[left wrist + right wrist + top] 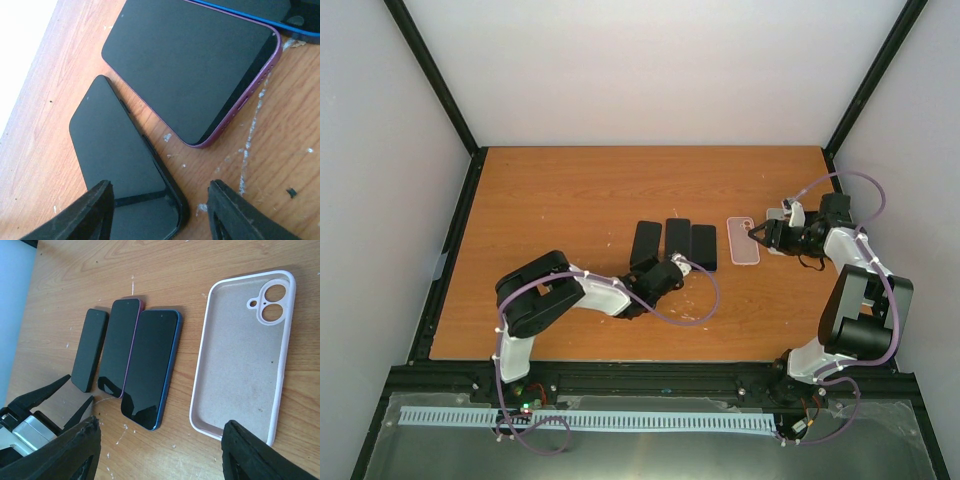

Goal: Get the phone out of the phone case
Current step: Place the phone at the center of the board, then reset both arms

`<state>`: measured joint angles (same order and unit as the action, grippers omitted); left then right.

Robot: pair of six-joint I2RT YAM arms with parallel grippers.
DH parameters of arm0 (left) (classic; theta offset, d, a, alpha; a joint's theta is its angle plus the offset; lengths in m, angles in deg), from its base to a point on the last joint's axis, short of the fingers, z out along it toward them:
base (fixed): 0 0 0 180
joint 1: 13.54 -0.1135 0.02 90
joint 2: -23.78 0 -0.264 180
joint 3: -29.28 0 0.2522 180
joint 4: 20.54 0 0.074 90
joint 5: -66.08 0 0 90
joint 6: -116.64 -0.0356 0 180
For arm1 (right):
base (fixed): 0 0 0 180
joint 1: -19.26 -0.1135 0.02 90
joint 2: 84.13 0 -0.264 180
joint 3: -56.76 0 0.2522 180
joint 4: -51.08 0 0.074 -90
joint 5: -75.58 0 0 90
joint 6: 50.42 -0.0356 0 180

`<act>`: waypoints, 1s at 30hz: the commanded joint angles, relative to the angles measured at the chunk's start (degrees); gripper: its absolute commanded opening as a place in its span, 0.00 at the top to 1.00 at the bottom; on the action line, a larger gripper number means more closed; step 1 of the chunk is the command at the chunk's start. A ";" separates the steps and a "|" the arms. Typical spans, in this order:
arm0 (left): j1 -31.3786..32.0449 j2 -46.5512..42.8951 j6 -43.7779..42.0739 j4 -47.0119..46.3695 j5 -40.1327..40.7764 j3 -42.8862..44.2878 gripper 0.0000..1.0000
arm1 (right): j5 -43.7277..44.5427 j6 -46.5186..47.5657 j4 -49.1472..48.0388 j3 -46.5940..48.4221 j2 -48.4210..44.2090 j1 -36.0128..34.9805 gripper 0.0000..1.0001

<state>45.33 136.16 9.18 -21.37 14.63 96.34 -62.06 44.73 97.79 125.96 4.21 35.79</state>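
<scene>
Left hand (160, 194), released, straddles the black phone (112, 145)'s end; grip its long edges squarely. Right hand (161, 426), released, hovers near an empty pink case (245, 355).

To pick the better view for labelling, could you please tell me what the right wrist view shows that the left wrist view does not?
Only the right wrist view shows the empty pink case, open side up, and the blue phone whole. Only the left wrist view shows the side buttons on the black phone and a dark chip on the wood. Both show the black phone and the purple-edged phone, screens up.
</scene>
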 commanded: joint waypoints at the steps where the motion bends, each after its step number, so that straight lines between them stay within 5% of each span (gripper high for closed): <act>1: -0.72 -1.66 1.49 6.13 -1.97 1.97 0.45 | -2.14 1.26 0.68 -0.27 -0.74 0.69 0.35; 20: -3.65 -13.90 13.51 20.17 -16.09 10.90 0.19 | -3.29 2.76 1.72 1.01 -1.93 0.96 0.35; 30: -17.47 -28.01 25.41 28.27 -26.99 16.93 0.03 | 0.51 5.32 0.66 6.92 -14.56 1.04 0.33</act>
<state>33.81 112.49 27.74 1.84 -6.77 109.26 -62.91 48.35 99.87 128.81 -4.45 36.40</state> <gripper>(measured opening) 0.946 0.669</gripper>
